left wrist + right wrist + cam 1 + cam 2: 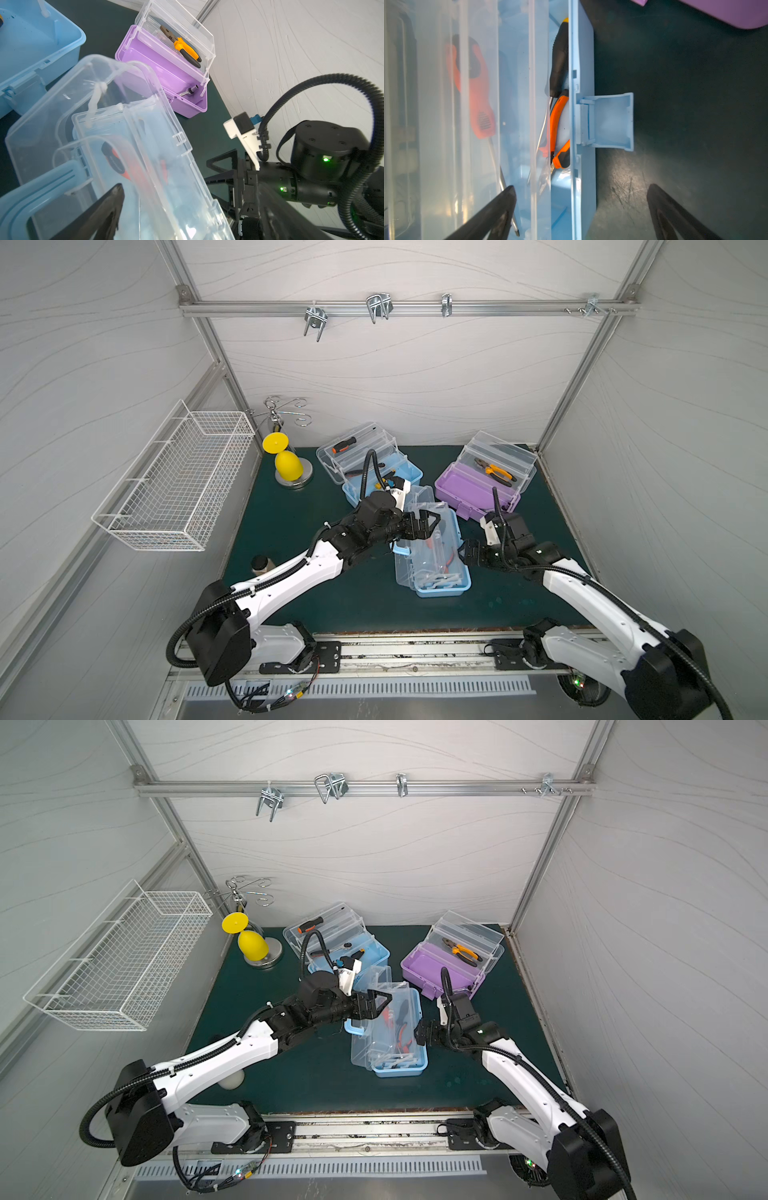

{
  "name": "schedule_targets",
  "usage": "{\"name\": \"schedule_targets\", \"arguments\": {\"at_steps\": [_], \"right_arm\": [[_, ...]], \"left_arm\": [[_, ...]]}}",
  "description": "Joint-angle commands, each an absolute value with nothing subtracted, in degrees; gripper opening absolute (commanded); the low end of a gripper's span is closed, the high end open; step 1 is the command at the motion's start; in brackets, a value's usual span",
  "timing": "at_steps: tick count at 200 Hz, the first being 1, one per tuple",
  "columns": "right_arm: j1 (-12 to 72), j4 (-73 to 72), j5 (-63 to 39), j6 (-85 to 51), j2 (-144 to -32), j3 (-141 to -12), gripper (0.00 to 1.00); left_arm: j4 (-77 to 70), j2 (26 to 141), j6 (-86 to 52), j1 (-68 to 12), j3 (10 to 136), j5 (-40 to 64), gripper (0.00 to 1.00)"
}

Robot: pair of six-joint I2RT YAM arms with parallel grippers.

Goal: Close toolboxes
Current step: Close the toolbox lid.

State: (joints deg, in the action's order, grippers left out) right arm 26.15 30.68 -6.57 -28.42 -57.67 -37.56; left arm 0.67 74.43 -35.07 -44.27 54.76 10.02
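Dark green table (299,597), white walls (415,377), wire basket (178,477) on L side. L tool (430,526) spread over mid blue toolbox (440,593); R tool (466,551) spread beside it.

No legible text — none anywhere

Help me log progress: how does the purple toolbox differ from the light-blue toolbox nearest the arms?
The purple toolbox stands wide open, lid and tray swung back; the near light-blue toolbox has its clear lid tilted partway over its base. The purple one sits toward the back right corner, the light-blue one in the middle, nearer the front. Their bases differ in colour. Both have clear lids and are not yet shut.
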Motion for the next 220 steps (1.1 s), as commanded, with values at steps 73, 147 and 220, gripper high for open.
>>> {"name": "schedule_targets", "arguments": {"at_steps": [73,147,220], "right_arm": [[21.72,34.89,-2.21,-26.39,-56.32,-37.37,0.98],[20.57,33.65,-0.49,-25.58,-60.07,-37.26,0.98],[25.02,29.55,-5.97,-24.26,-66.64,-39.03,0.98]], "left_arm": [[2.28,79.36,-33.41,-46.06,59.69,9.54,1.00],[7.41,76.22,-31.28,-46.09,59.92,4.33,1.00],[18.82,68.99,-32.35,-45.04,55.69,-8.76,1.00]]}}
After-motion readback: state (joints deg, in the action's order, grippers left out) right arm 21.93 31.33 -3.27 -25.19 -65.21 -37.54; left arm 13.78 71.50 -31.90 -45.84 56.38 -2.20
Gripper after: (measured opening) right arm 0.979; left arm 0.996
